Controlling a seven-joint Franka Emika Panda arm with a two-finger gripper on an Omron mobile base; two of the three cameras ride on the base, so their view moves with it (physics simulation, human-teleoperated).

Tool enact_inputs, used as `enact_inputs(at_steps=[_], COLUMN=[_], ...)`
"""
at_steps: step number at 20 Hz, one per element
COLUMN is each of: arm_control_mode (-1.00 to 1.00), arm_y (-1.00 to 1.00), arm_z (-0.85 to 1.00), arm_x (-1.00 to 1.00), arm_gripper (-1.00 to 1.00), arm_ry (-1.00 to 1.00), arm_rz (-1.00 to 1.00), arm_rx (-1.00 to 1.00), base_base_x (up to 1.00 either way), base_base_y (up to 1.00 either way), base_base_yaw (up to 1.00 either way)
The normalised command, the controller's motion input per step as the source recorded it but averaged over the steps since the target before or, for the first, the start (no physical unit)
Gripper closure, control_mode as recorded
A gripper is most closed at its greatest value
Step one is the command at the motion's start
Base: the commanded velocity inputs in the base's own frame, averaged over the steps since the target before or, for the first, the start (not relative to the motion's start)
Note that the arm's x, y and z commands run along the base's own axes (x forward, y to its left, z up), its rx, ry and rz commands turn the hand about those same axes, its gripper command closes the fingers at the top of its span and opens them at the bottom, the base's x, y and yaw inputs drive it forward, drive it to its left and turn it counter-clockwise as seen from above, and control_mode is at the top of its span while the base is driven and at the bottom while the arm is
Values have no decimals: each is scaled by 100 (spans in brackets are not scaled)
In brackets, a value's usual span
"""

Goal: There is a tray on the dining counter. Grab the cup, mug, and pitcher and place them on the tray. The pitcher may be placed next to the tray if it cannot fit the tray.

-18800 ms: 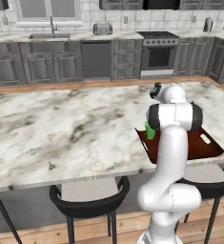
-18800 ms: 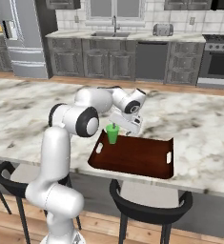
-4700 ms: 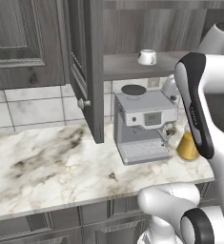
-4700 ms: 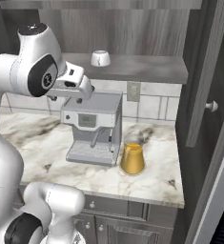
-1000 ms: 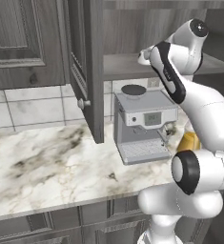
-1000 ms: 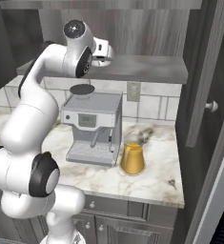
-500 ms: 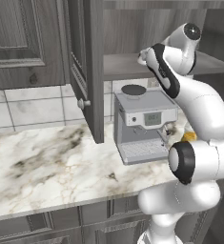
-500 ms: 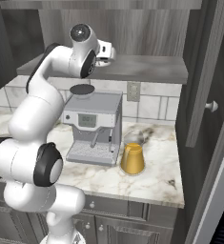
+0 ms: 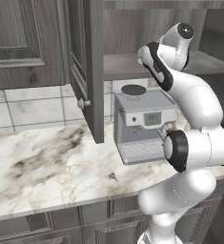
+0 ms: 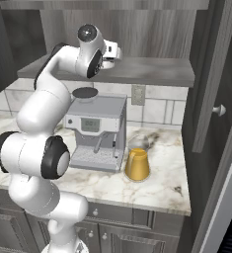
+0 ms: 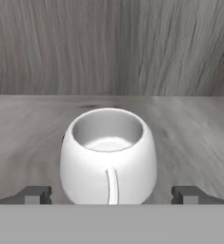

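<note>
The white mug stands upright on the grey wooden cabinet shelf, its handle turned toward the hand camera. My gripper is open, with one fingertip on each side of the mug's lower body and apart from it. In the right base view the gripper reaches onto the shelf above the coffee machine. The amber pitcher stands on the marble worktop right of that machine. The tray, the cup and the dining counter are out of view.
A coffee machine sits under the shelf. An open cabinet door hangs left of the arm and another door stands at the right. The shelf's back wall rises close behind the mug.
The hand has edged slightly farther onto the shelf toward the mug over the last second. The jaws have stayed open. The pitcher has not moved.
</note>
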Motion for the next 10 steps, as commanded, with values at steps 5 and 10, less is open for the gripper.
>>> enact_inputs(at_steps=[5,10], arm_control_mode=[-100,-100], arm_y=[0,0], arm_z=[0,0], arm_x=[23,2], arm_gripper=[-100,-100], arm_ry=[0,0], arm_rz=[0,0], arm_rx=[0,0], base_base_x=[0,0], base_base_y=[0,0], base_base_yaw=[0,0])
